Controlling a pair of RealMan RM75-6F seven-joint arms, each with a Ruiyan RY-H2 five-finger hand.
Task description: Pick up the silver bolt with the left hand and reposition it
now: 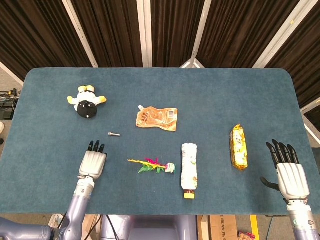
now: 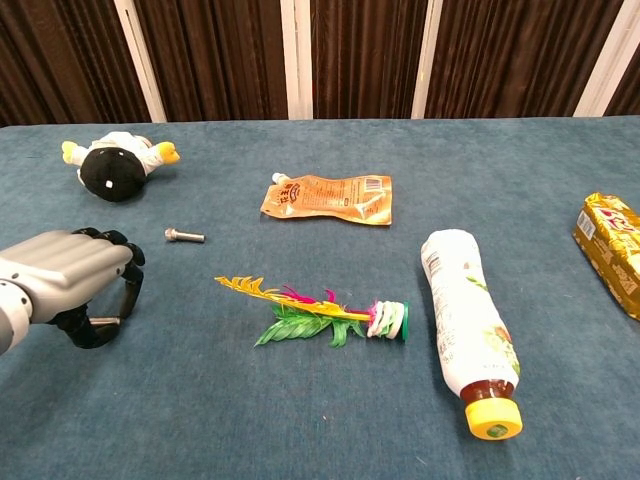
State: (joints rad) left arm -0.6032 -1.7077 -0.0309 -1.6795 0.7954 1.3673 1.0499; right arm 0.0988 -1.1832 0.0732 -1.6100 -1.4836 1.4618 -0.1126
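Silver bolt (image 1: pixel 114 134) lies flat on the blue worktop (image 1: pixel 210 95), left of centre in the head view, between the plush toy (image 1: pixel 86 101) and the left hand (image 1: pixel 93 161), touching neither. Left hand hovers low, fingers (image 2: pixel 110 240) curled down, holding nothing. Right hand (image 1: pixel 290 175) sits lower right, fingers spread, empty.
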